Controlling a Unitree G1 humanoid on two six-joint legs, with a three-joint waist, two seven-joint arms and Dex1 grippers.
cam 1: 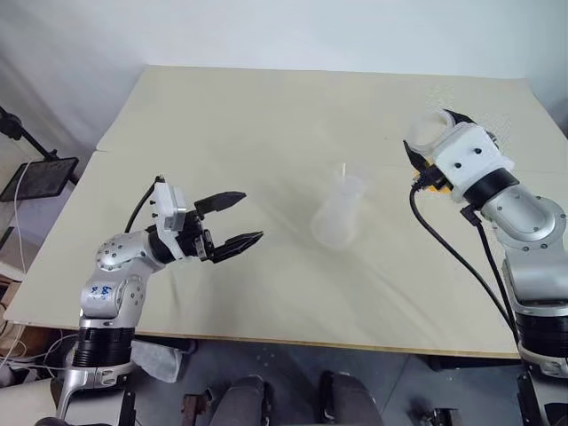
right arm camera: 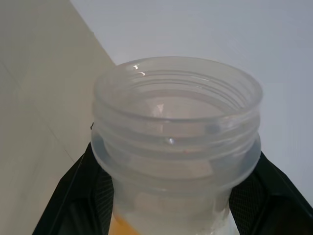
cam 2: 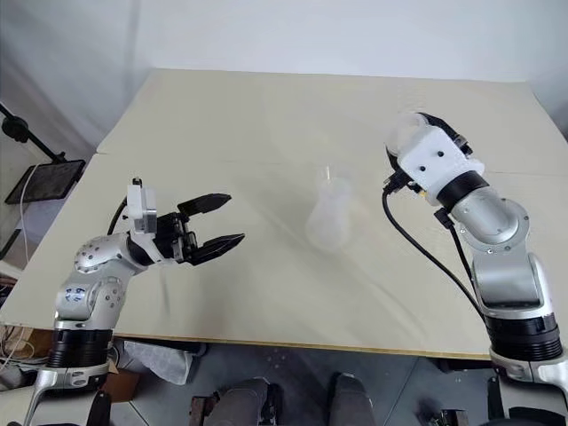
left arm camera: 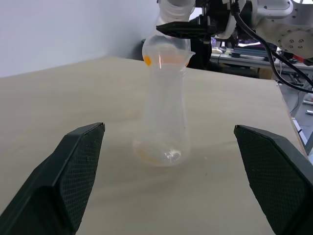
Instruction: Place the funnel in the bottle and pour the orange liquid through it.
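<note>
With the funnel (left arm camera: 166, 51) already seated in the conical flask (cam 1: 337, 217) at mid-table, the bottle (right arm camera: 176, 132) of orange liquid (right arm camera: 122, 227) is held clamped by the right gripper (right arm camera: 173, 196) at two o'clock, the left gripper (cam 1: 238, 220) is spread empty at nine, and most pouring is judged left.

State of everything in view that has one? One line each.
left gripper: open, holding nothing
right gripper: shut on the jar
jar: uncapped, held above the table
orange liquid: in the jar; traces in the vessel
funnel: seated in the vessel's mouth
vessel: upright on the table, nearly empty
</note>
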